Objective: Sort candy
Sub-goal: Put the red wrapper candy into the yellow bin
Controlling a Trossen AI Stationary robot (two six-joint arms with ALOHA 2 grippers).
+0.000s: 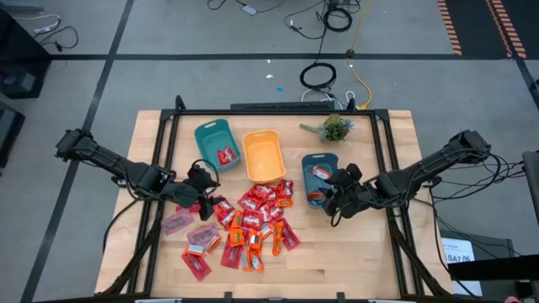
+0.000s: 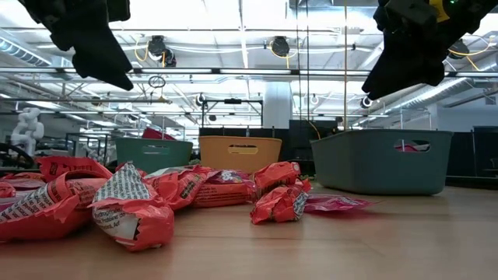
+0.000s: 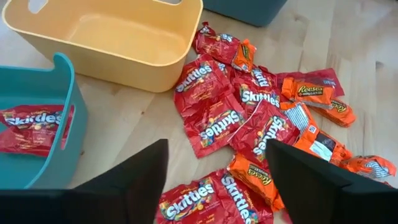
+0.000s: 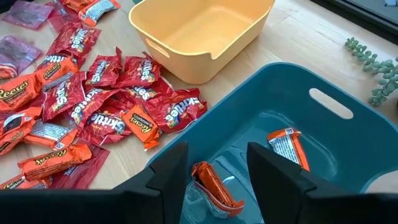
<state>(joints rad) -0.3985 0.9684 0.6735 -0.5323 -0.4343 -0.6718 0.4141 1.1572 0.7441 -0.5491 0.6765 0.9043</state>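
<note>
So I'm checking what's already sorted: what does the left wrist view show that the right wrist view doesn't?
Only the left wrist view shows the teal bin holding red Skittles packets, with the open, empty left gripper above the table. Only the right wrist view shows the darker teal bin holding orange packets, the plant, and the right gripper over that bin. Both show the empty yellow bin and the unsorted candy pile.

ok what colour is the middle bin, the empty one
Pale yellow-orange; the middle bin shows best in the left wrist view.
</note>
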